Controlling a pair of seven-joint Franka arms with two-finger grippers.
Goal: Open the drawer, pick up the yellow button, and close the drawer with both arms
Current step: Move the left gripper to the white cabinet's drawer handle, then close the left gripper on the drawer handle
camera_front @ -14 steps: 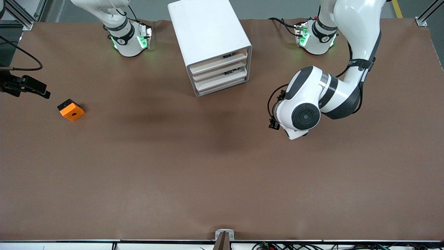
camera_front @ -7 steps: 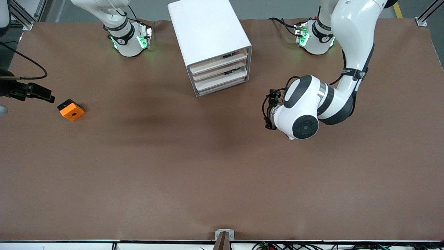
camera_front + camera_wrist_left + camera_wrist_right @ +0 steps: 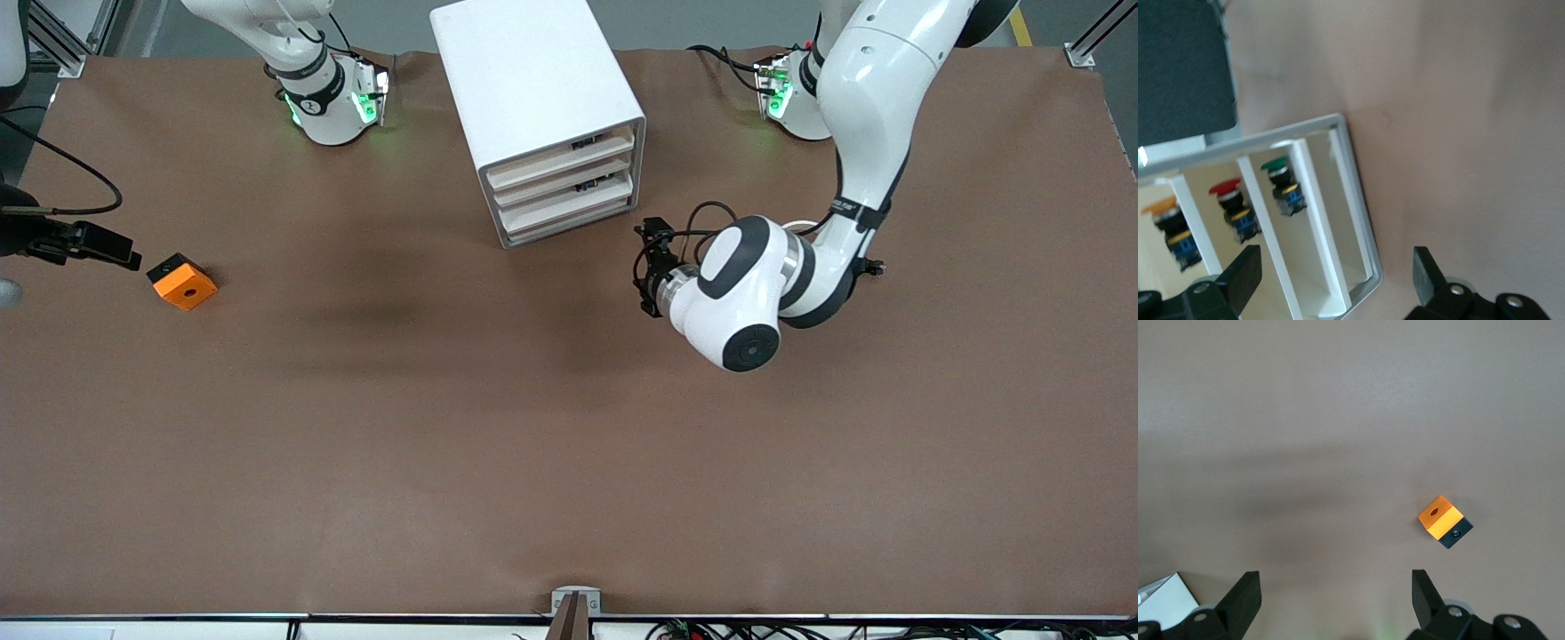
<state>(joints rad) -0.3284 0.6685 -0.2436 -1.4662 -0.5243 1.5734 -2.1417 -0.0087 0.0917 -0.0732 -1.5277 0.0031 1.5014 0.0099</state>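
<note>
The front view shows the white boxy cabinet (image 3: 540, 111) between the two arm bases, its three cream-edged drawers all pushed in, but from up there you mostly get slivers of dark stuff at the drawer edges. The left wrist view is the useful one — it looks into the cabinet face (image 3: 1338, 220) and shows three push buttons sitting in separate slots: the button (image 3: 1168, 223) with the orange-yellow cap, a red-capped one (image 3: 1231, 210) next to it and a green-capped one (image 3: 1281, 187) after that, each a round cap on a dark cylindrical body with a blue base. Going by that, the button is inside the top drawer (image 3: 560, 162), which is shut.

The left gripper (image 3: 1331, 280) hangs low over the brown table (image 3: 569, 444), just beside the cabinet's front corner toward the left arm's end, fingers spread wide with nothing between them. In the front view it's plainly visible beside the arm's wrist.

The right gripper (image 3: 1331, 600) is over the right arm's end of the table, also spread wide and empty. Its wrist view shows the orange block (image 3: 1443, 519) — a squarish chunk with a dark hole on top and a black underside — lying on the matte table.
</note>
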